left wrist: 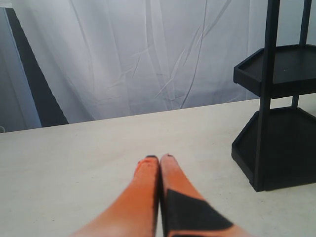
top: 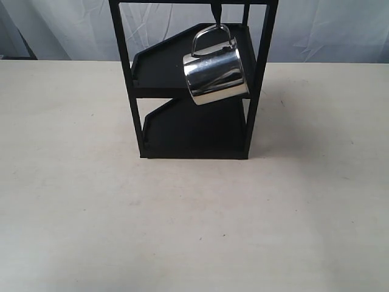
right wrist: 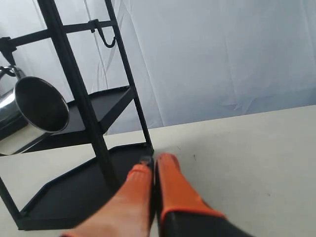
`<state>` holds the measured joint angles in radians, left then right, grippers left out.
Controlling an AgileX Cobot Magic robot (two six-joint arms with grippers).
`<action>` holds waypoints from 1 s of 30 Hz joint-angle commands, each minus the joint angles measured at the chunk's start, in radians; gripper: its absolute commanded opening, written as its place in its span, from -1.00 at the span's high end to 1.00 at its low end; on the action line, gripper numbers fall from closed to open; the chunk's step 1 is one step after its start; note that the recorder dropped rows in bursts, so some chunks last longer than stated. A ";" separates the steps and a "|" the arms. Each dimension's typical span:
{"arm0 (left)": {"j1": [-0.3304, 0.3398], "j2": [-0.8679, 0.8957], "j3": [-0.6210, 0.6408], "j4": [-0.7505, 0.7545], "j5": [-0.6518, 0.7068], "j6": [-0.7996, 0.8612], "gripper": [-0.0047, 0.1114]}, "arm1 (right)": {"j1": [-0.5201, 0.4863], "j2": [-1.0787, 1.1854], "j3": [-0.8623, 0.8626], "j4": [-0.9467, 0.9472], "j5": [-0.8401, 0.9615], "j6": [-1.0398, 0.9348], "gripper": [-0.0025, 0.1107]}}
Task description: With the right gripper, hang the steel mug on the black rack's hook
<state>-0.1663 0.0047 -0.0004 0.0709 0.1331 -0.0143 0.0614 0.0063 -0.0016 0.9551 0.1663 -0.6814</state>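
The steel mug (top: 216,74) hangs tilted by its looped handle from a hook at the top of the black rack (top: 137,67); its open mouth shows in the right wrist view, mug (right wrist: 34,106) beside a rack post (right wrist: 81,101). My right gripper (right wrist: 154,162) is shut with nothing between its orange fingers, well above the table next to the rack's lower shelf. My left gripper (left wrist: 159,159) is shut and empty, off to the side of the rack (left wrist: 269,94). Neither gripper shows in the exterior view.
A second, bare hook (right wrist: 106,37) sticks out from the rack's top bar. The beige table (top: 85,201) spreads around the rack. A white curtain (left wrist: 148,54) hangs behind.
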 commanded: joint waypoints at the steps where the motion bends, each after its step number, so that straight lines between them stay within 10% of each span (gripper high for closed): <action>1: -0.005 -0.005 0.000 0.001 -0.005 -0.002 0.89 | -0.002 -0.006 0.002 -0.005 -0.013 -0.007 0.90; 30: -0.005 -0.005 0.000 0.001 -0.005 -0.002 0.89 | -0.002 -0.006 0.002 -0.132 -0.086 0.001 0.90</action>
<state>-0.1663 0.0047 -0.0004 0.0709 0.1331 -0.0143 0.0614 0.0063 -0.0016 0.8482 0.0631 -0.6795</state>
